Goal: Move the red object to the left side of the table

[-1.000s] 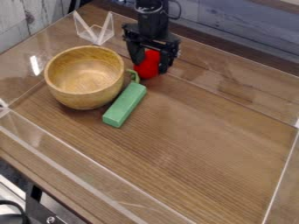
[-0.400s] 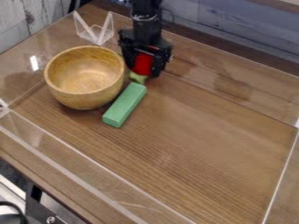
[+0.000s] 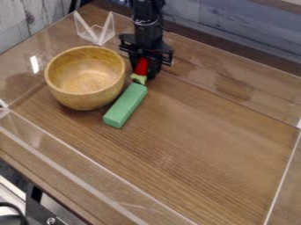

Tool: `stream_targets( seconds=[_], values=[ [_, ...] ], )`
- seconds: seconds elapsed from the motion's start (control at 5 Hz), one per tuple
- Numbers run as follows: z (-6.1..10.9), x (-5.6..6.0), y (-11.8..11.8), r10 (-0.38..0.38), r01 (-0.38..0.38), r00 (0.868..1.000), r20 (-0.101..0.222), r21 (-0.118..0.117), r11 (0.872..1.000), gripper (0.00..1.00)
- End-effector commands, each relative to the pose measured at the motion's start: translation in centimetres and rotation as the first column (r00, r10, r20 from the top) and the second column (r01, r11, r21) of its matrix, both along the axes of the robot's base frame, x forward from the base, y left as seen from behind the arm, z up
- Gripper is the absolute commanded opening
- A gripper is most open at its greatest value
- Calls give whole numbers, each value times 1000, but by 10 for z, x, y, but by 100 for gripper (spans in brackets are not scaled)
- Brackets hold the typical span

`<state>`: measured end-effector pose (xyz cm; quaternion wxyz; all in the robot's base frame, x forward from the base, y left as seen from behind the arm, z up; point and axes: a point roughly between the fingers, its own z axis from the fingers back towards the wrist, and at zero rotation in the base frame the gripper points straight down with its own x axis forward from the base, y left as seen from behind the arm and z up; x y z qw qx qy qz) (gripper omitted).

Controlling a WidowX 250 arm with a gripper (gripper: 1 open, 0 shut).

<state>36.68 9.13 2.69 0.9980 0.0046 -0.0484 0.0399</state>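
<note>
The red object sits on the brown table near its far edge, just right of the wooden bowl. Only a narrow strip of red shows between the black fingers. My gripper points straight down over it, with its jaws shut on the red object from both sides. The toy's green leafy end shows below the fingers.
A wooden bowl stands at the left, close to the gripper. A green rectangular block lies slanted in front of the gripper, right of the bowl. Low clear acrylic walls edge the tabletop.
The gripper sank a little onto the red object and its jaws went from wide open to shut on it. Bowl and green block have not moved.
</note>
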Motion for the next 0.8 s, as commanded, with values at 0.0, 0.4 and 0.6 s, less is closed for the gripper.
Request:
stream_targets(
  seconds=[0.0,0.4,0.6],
  values=[
    [12,-2,-15,-32,32,999,16,-5,999,0],
    [7,-15,-40,-76,75,997,-32,-32,997,0],
    [7,-20,-50,-93,91,994,-52,-46,995,0]
  ],
)
